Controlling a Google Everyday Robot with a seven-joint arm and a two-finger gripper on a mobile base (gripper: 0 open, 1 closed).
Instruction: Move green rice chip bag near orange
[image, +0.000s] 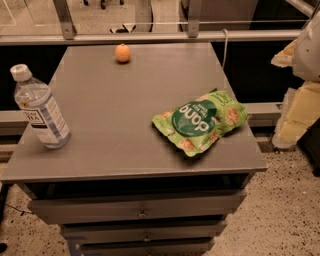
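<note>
Camera view puts the reach step first: green rice chip bag (201, 121) lies flat on the worktop (115, 125), orange (122, 52) well beyond it, claw (295, 120) off its right, grip fully open, needing to descend onto the bag.

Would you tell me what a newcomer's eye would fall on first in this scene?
The crinkly light-green rice chip bag with its dark green round logo stands out first, lying flat near the right front of the grey table. Next come the small round orange at the far edge and the clear plastic water bottle at the left. The robot's hand hangs beyond the table's right edge.
</note>
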